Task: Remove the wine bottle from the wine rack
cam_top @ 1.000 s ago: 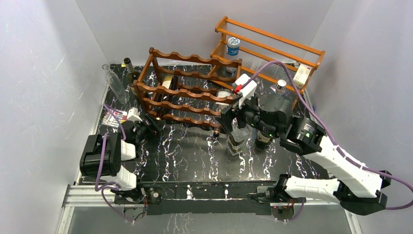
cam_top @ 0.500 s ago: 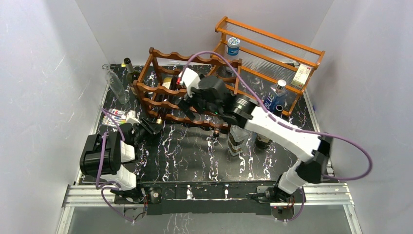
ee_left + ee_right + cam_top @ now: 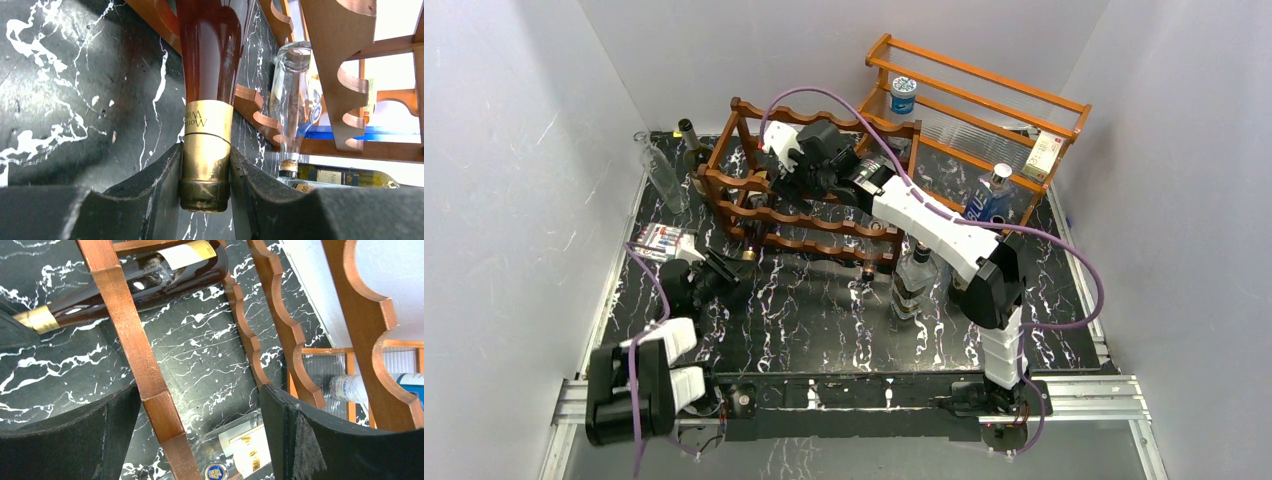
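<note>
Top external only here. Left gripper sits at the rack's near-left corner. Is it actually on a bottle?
Observer: Yes. The left wrist view shows the left gripper shut on the gold-foil neck of the wine bottle.
Operator: Bottle clear of the rack?
Observer: No. The right wrist view shows its body lying inside the wine rack, behind a rail.
Operator: Right gripper holding anything?
Observer: No. The right gripper is open, fingers astride that rail, nothing gripped.

Your top view looks steeply down from behind the arm bases, the dark reddish-brown scalloped wooden rack at 12 o'clock. Your left wrist view sits tight on a dark gold-foiled glass bottle; your right looks closely down through that rack's rails
</note>
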